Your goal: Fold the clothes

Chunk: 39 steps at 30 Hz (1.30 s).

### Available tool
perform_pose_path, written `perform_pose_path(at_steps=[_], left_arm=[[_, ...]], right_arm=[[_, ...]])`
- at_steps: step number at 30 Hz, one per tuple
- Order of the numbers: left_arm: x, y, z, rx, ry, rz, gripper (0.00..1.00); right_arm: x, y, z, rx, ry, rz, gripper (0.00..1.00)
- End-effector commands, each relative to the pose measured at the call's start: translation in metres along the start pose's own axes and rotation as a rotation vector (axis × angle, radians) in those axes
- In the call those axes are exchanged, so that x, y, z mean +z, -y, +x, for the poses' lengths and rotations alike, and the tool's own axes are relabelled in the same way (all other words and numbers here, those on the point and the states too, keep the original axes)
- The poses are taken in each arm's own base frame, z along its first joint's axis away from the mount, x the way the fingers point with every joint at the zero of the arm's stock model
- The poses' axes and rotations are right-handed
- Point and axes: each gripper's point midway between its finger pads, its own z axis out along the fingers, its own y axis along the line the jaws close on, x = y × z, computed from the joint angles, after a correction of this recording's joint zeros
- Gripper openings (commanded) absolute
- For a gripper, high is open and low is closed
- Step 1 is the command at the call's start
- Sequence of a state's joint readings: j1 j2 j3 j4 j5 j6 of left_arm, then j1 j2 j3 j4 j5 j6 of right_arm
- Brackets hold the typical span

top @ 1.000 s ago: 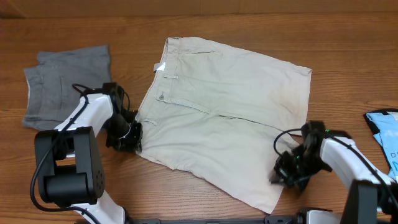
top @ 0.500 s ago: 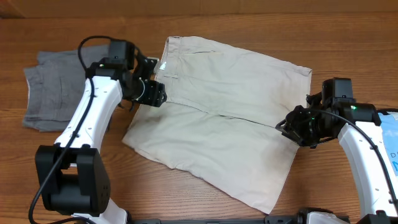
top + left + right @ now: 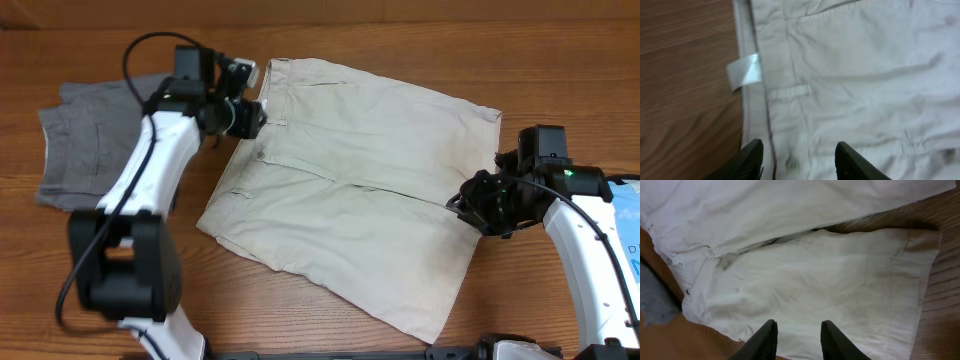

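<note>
Beige shorts lie flat on the wooden surface, waistband beneath the spread left jaws, a leg beneath the spread right jaws, neither pinching cloth.

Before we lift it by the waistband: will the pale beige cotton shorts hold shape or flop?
Likely floppy: the pale beige cotton shorts lie flat with soft creases, so lifted parts should drape. The buttoned waistband looks thicker, probably firmer to pinch. Pushed across the wooden table, the cloth would probably bunch rather than slide whole.
</note>
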<state>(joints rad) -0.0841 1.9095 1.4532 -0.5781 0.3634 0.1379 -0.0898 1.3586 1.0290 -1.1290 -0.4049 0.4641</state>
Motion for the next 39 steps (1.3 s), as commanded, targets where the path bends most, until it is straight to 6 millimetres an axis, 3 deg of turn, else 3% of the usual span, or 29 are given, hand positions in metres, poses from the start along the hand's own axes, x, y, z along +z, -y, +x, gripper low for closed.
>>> perform_pose_path(at_steps=[1,3,6,13,23,25,28,30,35,39], left_arm=[[0.048,0.009,0.007,-0.042,-0.054,0.086,0.49],[0.064,0.004,-0.006,-0.044,-0.025,0.093,0.59],[0.077,-0.007,-0.025,-0.026,0.014,0.065,0.59],[0.086,-0.033,-0.057,0.012,0.116,-0.052,0.64],[0.135,-0.045,-0.039,0.012,0.118,-0.03,0.61],[0.14,-0.042,-0.038,0.016,0.123,0.0,0.56],[0.141,-0.042,-0.039,0.018,0.127,0.002,0.29],[0.139,-0.043,-0.041,0.018,0.136,0.0,0.16],[0.127,-0.054,-0.048,0.003,0.153,-0.008,0.04],[0.104,-0.056,-0.061,-0.005,0.19,0.033,0.04]], right_arm=[[-0.005,-0.002,-0.001,-0.005,0.015,-0.001,0.33],[-0.005,-0.001,0.0,-0.003,0.01,0.003,0.33],[-0.005,0.0,0.002,0.001,0.002,0.007,0.33],[-0.005,0.002,0.004,0.006,-0.007,0.013,0.33],[-0.004,0.002,0.005,0.007,-0.009,0.014,0.33],[-0.004,0.003,0.005,0.009,-0.011,0.016,0.32],[-0.002,0.005,0.007,0.012,-0.018,0.02,0.33],[-0.001,0.006,0.008,0.014,-0.022,0.022,0.33],[0.005,0.011,0.011,0.02,-0.031,0.032,0.33],[0.011,0.012,0.007,0.019,-0.016,0.023,0.34]])
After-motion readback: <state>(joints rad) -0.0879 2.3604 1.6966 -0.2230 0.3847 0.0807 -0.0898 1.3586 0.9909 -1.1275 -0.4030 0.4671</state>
